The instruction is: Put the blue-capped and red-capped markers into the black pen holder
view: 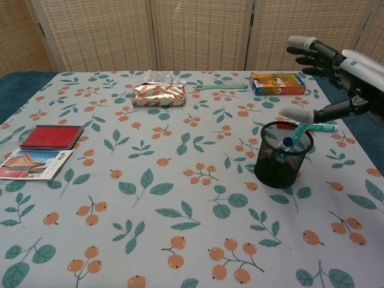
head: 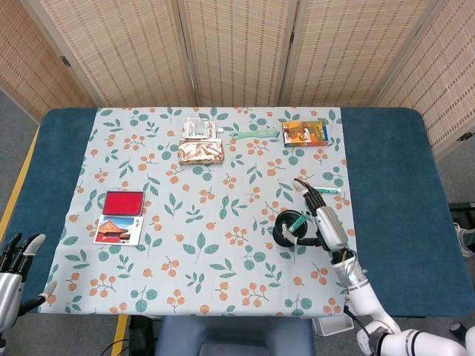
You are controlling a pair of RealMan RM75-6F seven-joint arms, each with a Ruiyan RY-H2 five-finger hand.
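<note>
The black mesh pen holder (view: 282,157) (head: 288,230) stands on the right of the floral cloth. The blue-capped marker (view: 287,143) sits inside it, cap up, beside a teal pen (view: 300,131). The red-capped marker (view: 323,127) (head: 330,190) lies flat on the cloth just behind the holder. My right hand (view: 343,75) (head: 324,220) hovers above and to the right of the holder, its fingers spread and nothing in them. My left hand (head: 15,273) hangs off the table's near left corner, fingers apart and empty.
A red flat case (view: 51,136) and a postcard (view: 30,164) lie at the left. At the back are a foil packet (view: 158,94), a green comb (view: 221,86) and an orange box (view: 278,83).
</note>
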